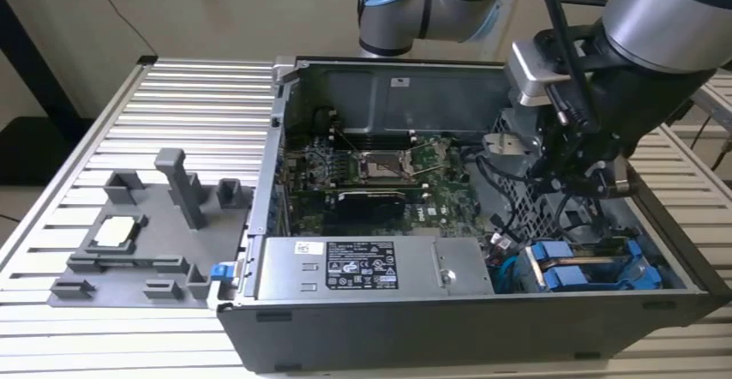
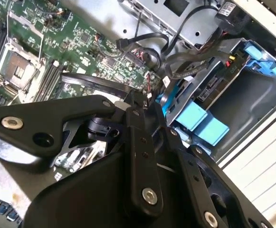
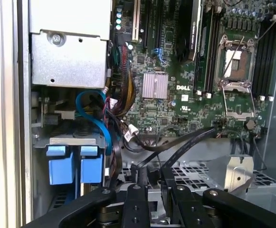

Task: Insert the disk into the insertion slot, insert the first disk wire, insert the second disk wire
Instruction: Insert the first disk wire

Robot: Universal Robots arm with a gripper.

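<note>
Silver-grey disk (image 1: 568, 276) in bright blue plastic carrier: seated in bay of dark grey metal computer case (image 1: 400, 345), 4 o'clock in exterior view. Black two-finger gripper (image 1: 589, 192) at 3 o'clock, above bay. Jaws nearly closed, apparently pinching black flat cable (image 3: 185, 142).

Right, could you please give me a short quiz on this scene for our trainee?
1. True or false: the gripper hangs over the grey fixture tray.
2. The two carrier fronts are: A red, B blue, C green.
3. Fill in: the power supply lies on the exterior view's ____ of the carrier fronts.
Key: 1 false, it is inside the computer case; 2 B; 3 left.
</note>
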